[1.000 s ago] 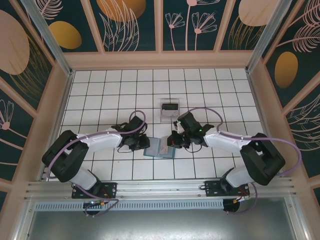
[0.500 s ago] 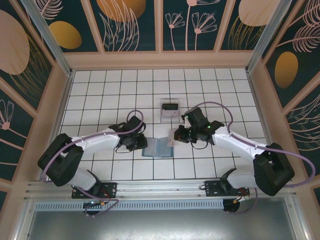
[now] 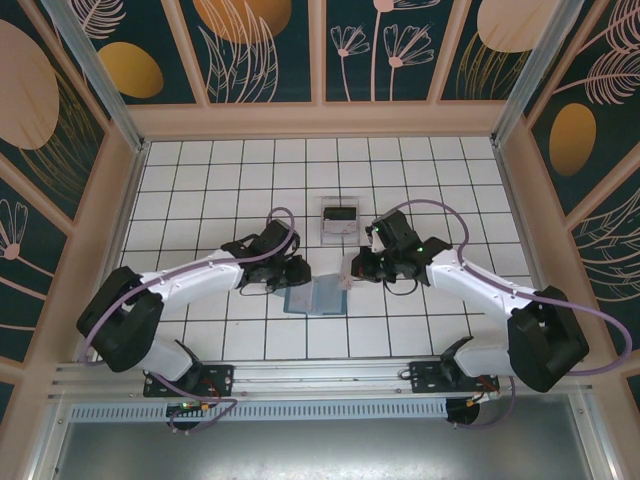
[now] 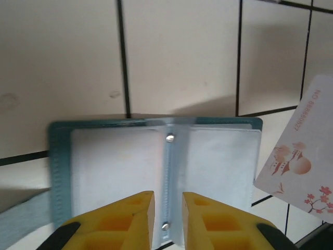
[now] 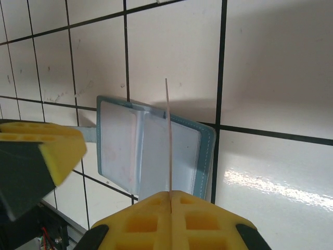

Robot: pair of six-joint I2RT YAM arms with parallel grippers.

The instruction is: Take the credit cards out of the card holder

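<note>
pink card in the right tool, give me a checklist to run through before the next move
1. Pink card pinched firmly in the right tool: ok, jaws shut on its lower edge.
2. Card out of the card holder: ok, it hangs off to the holder's side, free of the pockets.
3. Left tool steadying the holder: no, jaws part open above the spine.
4. Holder lying open and flat on the tiles: ok.
5. Room in the clear tray beside the dark card: cannot tell, too small in the top view.
6. Holder pockets emptied: cannot tell, the sleeves look pale and blurred.
</note>
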